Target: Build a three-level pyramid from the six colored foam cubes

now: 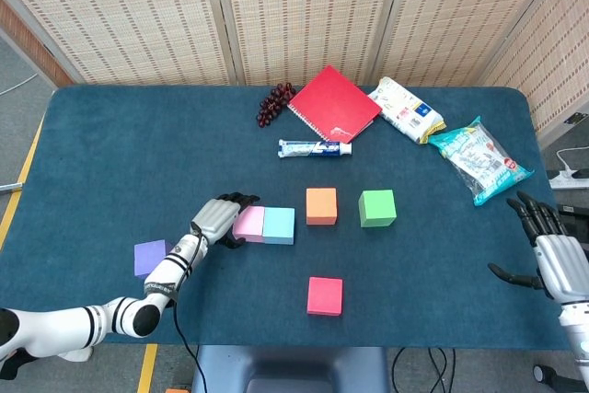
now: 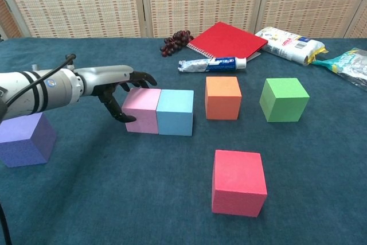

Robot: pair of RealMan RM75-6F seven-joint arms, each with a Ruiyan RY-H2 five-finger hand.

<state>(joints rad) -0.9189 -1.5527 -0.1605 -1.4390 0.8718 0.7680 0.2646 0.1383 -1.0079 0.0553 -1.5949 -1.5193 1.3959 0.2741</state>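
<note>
Pink cube [image 1: 248,224] and light blue cube [image 1: 279,225] stand side by side, touching, left of the table's middle. My left hand [image 1: 218,219] is at the pink cube's [image 2: 142,110] left face. Its fingers [image 2: 140,77] reach apart over the cube's back corner and its thumb tip sits by the front edge. It grips nothing. Orange cube [image 1: 321,206] and green cube [image 1: 377,208] stand apart to the right. The red cube [image 1: 325,295] sits alone near the front. The purple cube [image 1: 149,257] lies left of my forearm. My right hand [image 1: 552,250] hovers open at the table's right edge.
Along the back lie dark grapes [image 1: 274,103], a red notebook [image 1: 334,104], a toothpaste tube [image 1: 315,148] and two snack bags [image 1: 406,109] [image 1: 479,160]. The blue table cloth [image 1: 120,163] ends close to the red cube at the front.
</note>
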